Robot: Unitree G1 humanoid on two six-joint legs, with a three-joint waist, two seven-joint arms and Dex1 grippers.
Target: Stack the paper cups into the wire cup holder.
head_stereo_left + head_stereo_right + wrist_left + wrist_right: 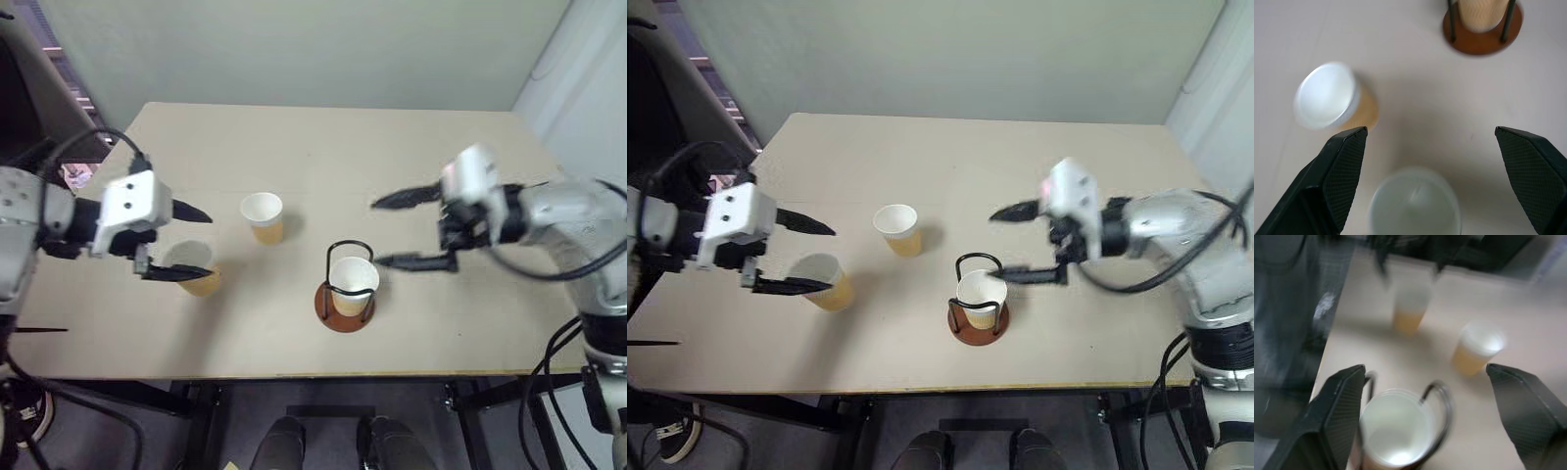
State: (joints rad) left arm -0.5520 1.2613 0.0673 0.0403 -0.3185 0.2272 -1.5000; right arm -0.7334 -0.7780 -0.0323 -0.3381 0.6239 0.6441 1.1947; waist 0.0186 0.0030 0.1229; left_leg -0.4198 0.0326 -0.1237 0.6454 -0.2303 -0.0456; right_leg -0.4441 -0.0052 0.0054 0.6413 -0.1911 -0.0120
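Left eye view: one paper cup [353,284] sits upright in the wire cup holder [345,305]; the right tool [407,231] spreads wide beside it, empty. Two paper cups [263,216] stand left of the holder on the counter [323,147], the left tool [194,242] wide over the nearer one.

Left gripper [1430,166] fingers spread wide, one cup [1414,203] upright between them below, second cup [1334,98] farther on the table [1415,93], holder [1482,36] with a cup [1483,13] inside to the right
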